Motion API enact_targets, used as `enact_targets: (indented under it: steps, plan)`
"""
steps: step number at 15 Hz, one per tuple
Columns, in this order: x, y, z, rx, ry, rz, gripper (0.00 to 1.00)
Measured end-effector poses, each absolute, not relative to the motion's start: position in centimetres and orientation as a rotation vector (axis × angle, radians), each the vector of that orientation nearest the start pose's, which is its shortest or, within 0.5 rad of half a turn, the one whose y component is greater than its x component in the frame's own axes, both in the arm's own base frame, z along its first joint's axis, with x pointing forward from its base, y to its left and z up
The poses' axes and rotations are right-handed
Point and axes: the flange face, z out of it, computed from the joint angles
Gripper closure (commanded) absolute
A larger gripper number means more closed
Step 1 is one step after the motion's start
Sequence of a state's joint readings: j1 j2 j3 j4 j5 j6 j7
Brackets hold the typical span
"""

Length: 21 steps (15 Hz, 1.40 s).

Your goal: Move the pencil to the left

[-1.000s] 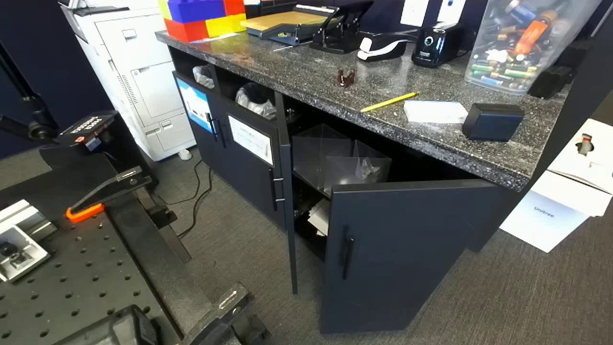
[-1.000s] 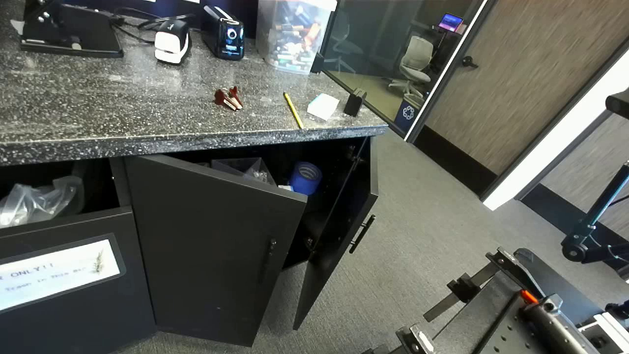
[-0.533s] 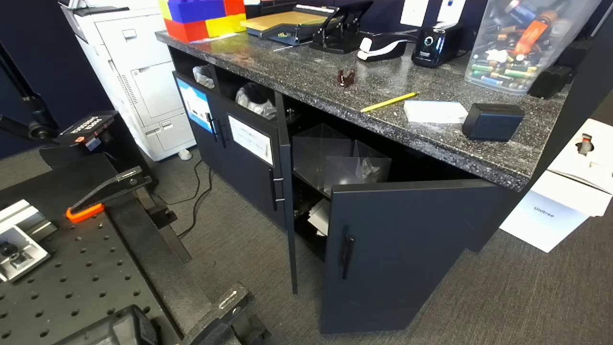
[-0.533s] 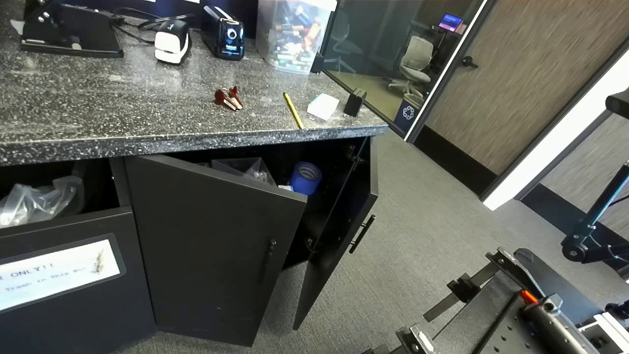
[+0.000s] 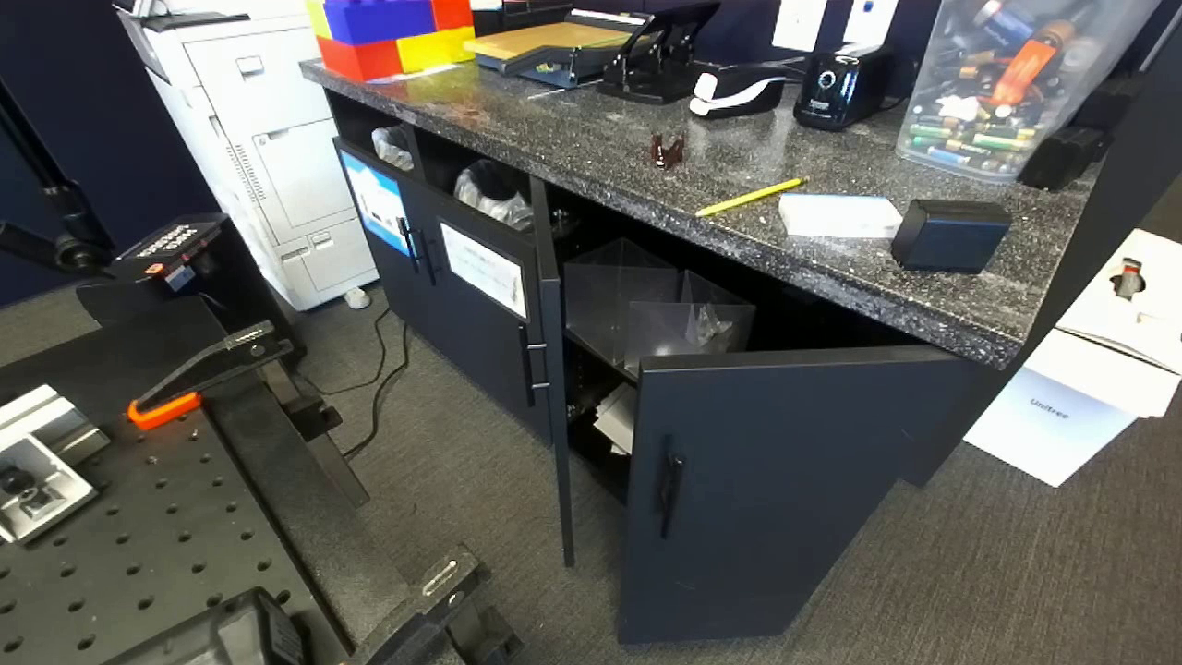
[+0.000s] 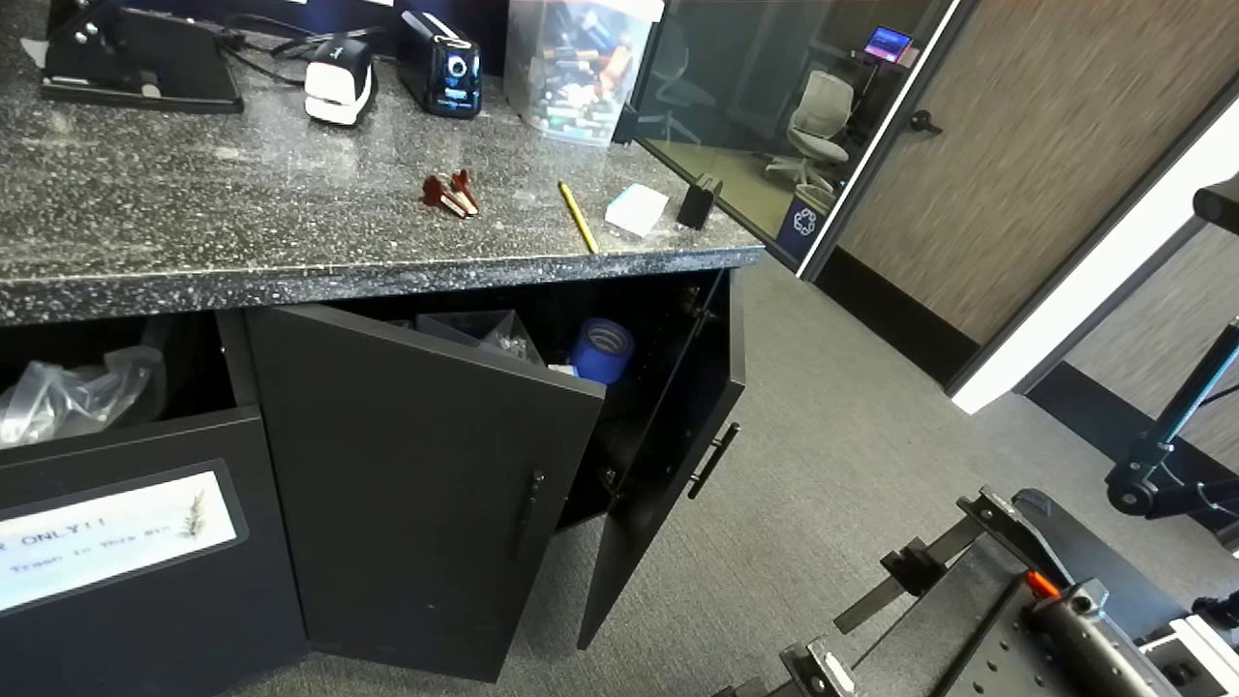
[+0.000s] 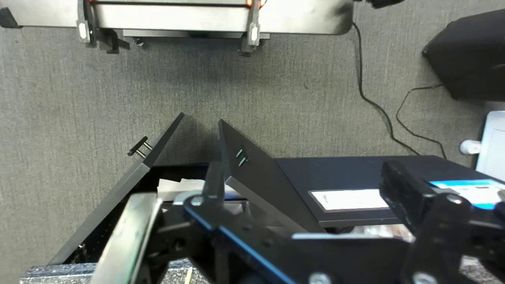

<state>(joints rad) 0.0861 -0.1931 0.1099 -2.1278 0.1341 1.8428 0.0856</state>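
Note:
The pencil (image 5: 753,198) is a thin yellow stick lying flat on the dark speckled countertop near its front edge, with a white block (image 5: 838,215) beside one end. It also shows in an exterior view (image 6: 579,219) between a red staple remover (image 6: 450,194) and the white block. A short bit of it shows at the bottom of the wrist view (image 7: 188,276); the rest is hidden behind the gripper. My gripper (image 7: 307,177) is open with a wide gap and nothing between its fingers. It shows only in the wrist view, away from the pencil.
The countertop (image 5: 554,139) has a dark box (image 5: 951,235), a stapler (image 5: 736,92), a pencil sharpener (image 5: 842,88) and a clear bin of batteries (image 5: 1016,92). Two cabinet doors (image 6: 668,503) below stand open into the room. A perforated black platform (image 5: 138,526) stands opposite.

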Motion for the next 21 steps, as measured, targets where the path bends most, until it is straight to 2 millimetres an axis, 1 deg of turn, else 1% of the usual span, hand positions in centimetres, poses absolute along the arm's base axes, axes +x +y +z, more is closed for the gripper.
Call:
enact_targets:
  steps: [2, 4, 7, 9, 11, 14, 18, 21]
  plan:
    - [50.7, 8.4, 44.6, -3.072, -0.073, 0.164, 0.0]
    - [54.1, 6.7, 40.8, -3.099, -0.05, 0.171, 0.0]
    - [59.0, 5.4, 35.9, -3.133, -0.046, 0.197, 0.0]
    - [62.2, 4.8, 33.1, -3.156, -0.051, 0.21, 0.0]
    - [65.3, 4.2, 30.8, -3.184, -0.051, 0.206, 0.0]
    - [69.1, 3.3, 27.6, -3.224, -0.027, 0.185, 0.0]
    - [73.2, 3.0, 23.7, -3.263, 0.004, 0.143, 0.0]
    - [75.6, 3.5, 21.7, -3.275, 0.027, 0.088, 0.0]
